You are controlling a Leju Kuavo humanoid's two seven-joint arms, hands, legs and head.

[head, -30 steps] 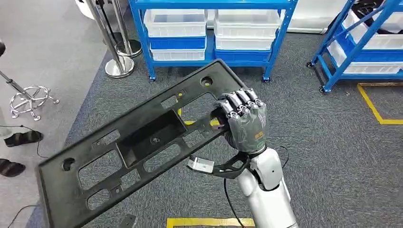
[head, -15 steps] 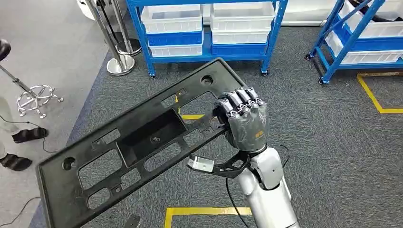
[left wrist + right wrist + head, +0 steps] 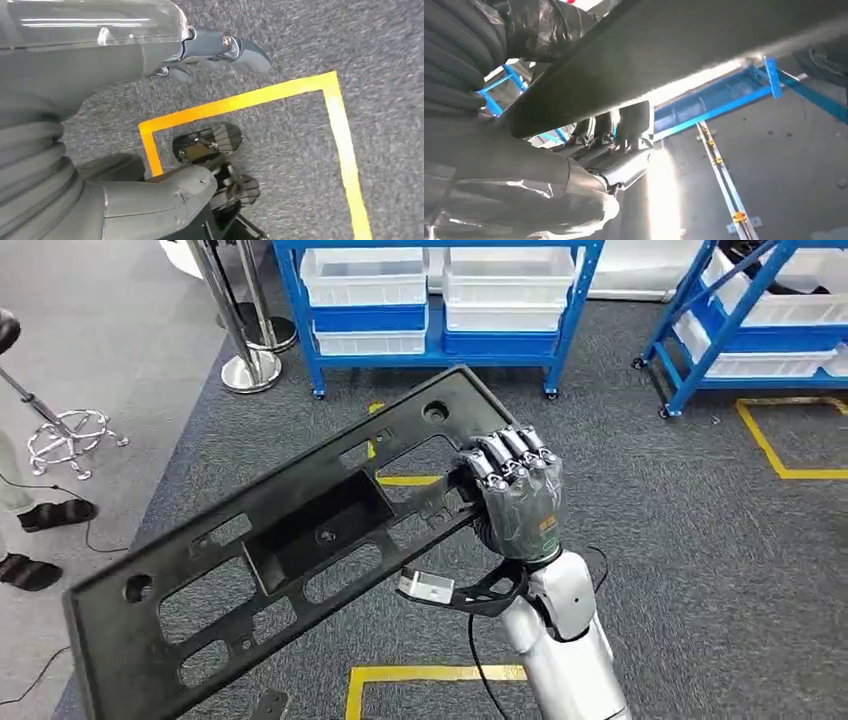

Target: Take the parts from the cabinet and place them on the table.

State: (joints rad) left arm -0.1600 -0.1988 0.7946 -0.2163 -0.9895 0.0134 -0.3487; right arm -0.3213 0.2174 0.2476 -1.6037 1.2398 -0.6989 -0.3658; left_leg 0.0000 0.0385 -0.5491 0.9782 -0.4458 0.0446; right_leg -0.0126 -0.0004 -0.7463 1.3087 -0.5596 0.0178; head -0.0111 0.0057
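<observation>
While the right robot hand (image 3: 518,502) grips the black part (image 3: 290,540) mid-air above the carpet, no worktop is visible, so placing remains; the left robot hand (image 3: 125,55) holds nothing, fingers loosely apart.

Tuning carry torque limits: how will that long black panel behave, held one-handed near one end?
The black plastic panel looks stiff: it juts far out with no visible sag. Many cutouts suggest it is light for its size. The right hand grips near one end, so it probably levers hard on the wrist and may twist.
</observation>
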